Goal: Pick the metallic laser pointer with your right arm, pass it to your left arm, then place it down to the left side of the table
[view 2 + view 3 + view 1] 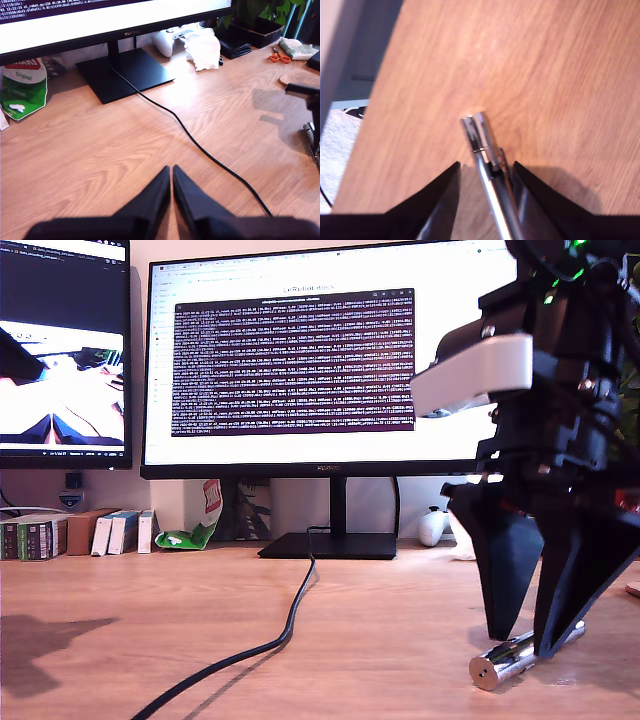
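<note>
The metallic laser pointer (500, 662) lies flat on the wooden table (380, 640) near the exterior view's bottom right, its flat holed end toward the camera. My second gripper (524, 642) stands over it, open, with its two black wedge fingers reaching down to the tabletop on either side of the barrel. In the second wrist view the pointer (482, 137) runs between the spread fingers of the second gripper (486, 165), closer to one finger than the other. My first gripper (171, 170) is shut on nothing, low over bare wood; it does not show in the exterior view.
A black cable (290, 625) snakes from the monitor stand (330, 543) across the table toward the front. Behind are a green-and-white bag (195, 530), small boxes (60, 535), a white controller (167, 42) and orange scissors (280, 57). The table edge (370, 125) lies near the pointer.
</note>
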### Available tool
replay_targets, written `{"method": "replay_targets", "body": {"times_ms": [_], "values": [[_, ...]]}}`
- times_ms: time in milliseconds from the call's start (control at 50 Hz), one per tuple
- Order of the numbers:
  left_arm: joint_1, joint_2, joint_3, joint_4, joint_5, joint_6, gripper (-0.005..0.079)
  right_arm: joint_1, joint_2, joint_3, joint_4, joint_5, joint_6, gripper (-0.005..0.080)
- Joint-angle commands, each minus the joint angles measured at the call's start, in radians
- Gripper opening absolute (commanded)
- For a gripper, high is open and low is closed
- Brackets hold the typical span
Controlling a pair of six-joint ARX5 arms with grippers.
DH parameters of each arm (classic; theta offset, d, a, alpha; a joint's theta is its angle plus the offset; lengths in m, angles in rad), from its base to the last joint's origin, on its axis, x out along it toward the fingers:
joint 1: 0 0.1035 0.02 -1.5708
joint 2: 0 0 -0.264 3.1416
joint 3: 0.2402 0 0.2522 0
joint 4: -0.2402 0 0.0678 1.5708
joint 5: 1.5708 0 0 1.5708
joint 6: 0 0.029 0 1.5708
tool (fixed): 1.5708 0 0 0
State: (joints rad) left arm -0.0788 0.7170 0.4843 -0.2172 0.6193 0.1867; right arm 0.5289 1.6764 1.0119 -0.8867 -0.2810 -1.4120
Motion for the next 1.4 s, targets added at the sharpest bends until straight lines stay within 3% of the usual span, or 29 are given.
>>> {"method": "replay_targets", "body": {"times_ms": [0,320,460,540,620,940,1180,1380], "values": [[-0.003,0.003,0.013,0.004,0.002,0.005,-0.0024,0.013,0.010,0.003,0.005,0.004,0.000,0.0304],[-0.003,0.003,0.013,0.004,0.002,0.005,-0.0024,0.028,0.051,-0.003,0.018,0.013,-0.002,0.0298],[-0.003,0.003,0.013,0.004,0.002,0.005,-0.0024,0.030,0.069,-0.004,0.017,0.032,-0.002,0.0253],[-0.003,0.003,0.013,0.005,0.002,0.005,-0.0024,0.037,0.075,-0.010,0.014,0.034,-0.002,0.0169],[-0.003,0.003,0.013,0.006,0.002,0.004,-0.0024,0.044,0.075,-0.011,0.019,0.033,-0.002,-0.0020],[-0.003,0.003,0.013,0.022,0.002,0.003,-0.0024,0.060,0.037,0.026,0.068,0.029,0.002,-0.0013],[-0.003,0.006,0.013,0.167,0.057,-0.003,0.0033,0.057,-0.034,0.151,0.074,0.024,0.035,-0.0013],[-0.003,0.034,0.013,0.283,0.120,-0.003,0.0045,0.057,-0.039,0.301,0.094,-0.082,0.148,-0.0013]]}}
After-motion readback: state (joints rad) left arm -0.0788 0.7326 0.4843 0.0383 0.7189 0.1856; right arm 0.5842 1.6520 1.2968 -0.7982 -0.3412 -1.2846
